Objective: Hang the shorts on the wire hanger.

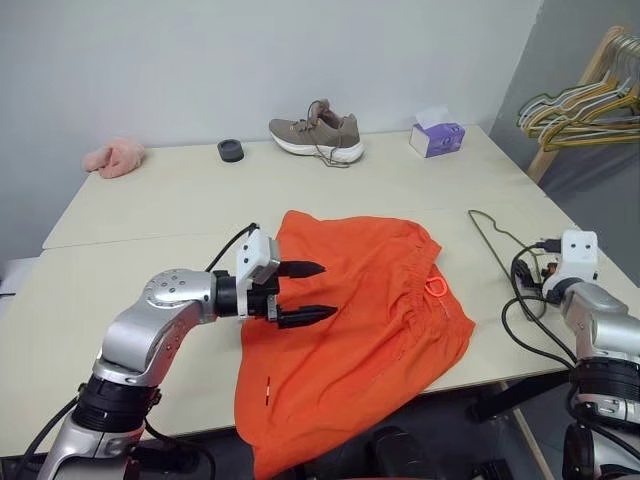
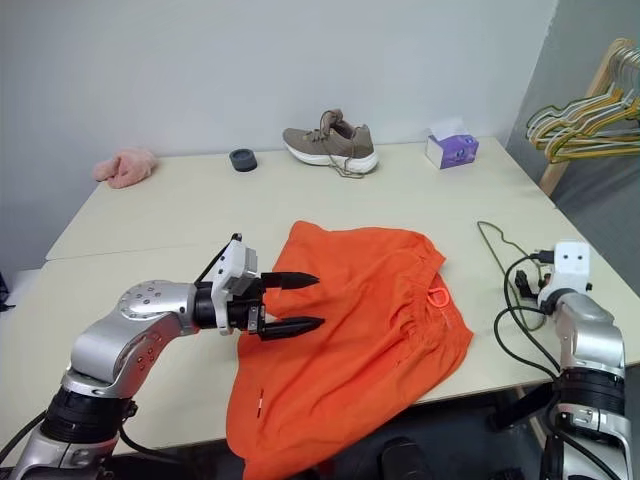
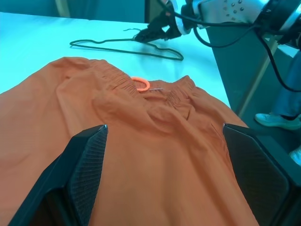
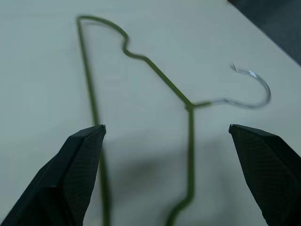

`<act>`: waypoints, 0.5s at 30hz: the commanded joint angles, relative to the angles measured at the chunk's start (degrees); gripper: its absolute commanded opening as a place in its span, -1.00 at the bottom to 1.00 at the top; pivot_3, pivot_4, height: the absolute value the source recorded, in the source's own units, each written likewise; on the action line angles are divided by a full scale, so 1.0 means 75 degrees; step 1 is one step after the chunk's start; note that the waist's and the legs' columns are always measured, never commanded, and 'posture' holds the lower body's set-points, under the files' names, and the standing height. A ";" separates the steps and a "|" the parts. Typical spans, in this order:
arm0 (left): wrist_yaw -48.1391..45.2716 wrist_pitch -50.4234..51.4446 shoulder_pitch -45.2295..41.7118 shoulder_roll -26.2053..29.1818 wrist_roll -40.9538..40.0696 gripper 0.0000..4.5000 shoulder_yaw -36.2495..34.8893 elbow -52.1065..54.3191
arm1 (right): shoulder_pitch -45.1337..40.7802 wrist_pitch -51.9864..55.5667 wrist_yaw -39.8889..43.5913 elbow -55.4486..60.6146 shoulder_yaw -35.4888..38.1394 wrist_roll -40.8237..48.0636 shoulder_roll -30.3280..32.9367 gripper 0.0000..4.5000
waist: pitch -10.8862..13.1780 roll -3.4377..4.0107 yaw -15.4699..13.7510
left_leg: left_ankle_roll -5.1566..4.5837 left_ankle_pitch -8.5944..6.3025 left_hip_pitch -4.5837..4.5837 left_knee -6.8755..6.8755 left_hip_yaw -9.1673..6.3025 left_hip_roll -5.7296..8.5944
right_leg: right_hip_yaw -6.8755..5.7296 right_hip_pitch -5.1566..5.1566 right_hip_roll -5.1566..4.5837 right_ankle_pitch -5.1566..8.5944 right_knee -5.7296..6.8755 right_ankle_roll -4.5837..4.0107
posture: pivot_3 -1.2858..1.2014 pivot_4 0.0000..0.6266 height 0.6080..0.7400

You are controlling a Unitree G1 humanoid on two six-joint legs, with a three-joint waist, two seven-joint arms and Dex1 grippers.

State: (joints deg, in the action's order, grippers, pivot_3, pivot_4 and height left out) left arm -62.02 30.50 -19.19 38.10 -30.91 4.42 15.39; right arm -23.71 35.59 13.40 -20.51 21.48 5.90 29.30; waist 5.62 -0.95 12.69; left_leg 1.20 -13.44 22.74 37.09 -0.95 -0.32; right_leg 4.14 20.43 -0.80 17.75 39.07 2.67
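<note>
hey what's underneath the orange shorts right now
The shorts lie spread flat on the pale table, one end draping over its near edge. Only tabletop shows around them; anything beneath the fabric is covered. The wire hanger lies apart, beside them.

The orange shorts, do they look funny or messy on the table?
A bit. The shorts lie rumpled and crooked, and one end droops off the table's near edge instead of lying flat. The wire hanger lies flat on the table beside them, nothing on it yet.
</note>
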 commanded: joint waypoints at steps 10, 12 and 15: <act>-0.0087 -0.0196 -0.0397 -0.0104 0.0068 0.83 0.0104 0.0005 | -0.1597 0.0698 0.1042 -0.3225 -0.0649 0.0089 0.0893 0.29 | -0.0015 -0.0020 0.0136 | -0.0001 0.0000 -0.0058 0.0004 0.0006 -0.0005 | 0.0004 -0.0059 0.0010 0.0000 -0.0011 0.0002 | -0.15 -0.85 1.00; -0.0117 -0.0262 -0.0371 -0.0099 0.0093 0.83 0.0086 -0.0043 | -0.1816 0.0603 0.1008 -0.3797 -0.0692 0.0019 0.0997 -0.04 | -0.0032 -0.0047 0.0137 | -0.0001 0.0000 -0.0065 0.0005 0.0002 -0.0005 | 0.0001 -0.0069 0.0011 0.0001 -0.0015 0.0003 | -0.15 -0.85 1.00; -0.0116 -0.0340 -0.0313 -0.0100 0.0122 0.83 0.0067 -0.0069 | -0.2004 0.0163 0.0754 -0.4419 -0.0876 -0.0217 0.1101 -0.49 | -0.0063 -0.0096 0.0140 | -0.0001 0.0000 -0.0076 0.0000 -0.0004 -0.0008 | 0.0001 -0.0083 0.0011 0.0001 -0.0023 0.0002 | -0.14 -0.85 1.00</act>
State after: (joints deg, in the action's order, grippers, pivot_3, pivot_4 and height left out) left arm -62.68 29.30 -21.07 37.34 -30.11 5.84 14.69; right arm -39.60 37.26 20.57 -49.36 16.36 5.79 37.34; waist 5.15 -1.67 13.74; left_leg 1.19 -13.45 22.15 37.08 -1.00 -0.39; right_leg 4.15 19.76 -0.72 17.76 38.87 2.68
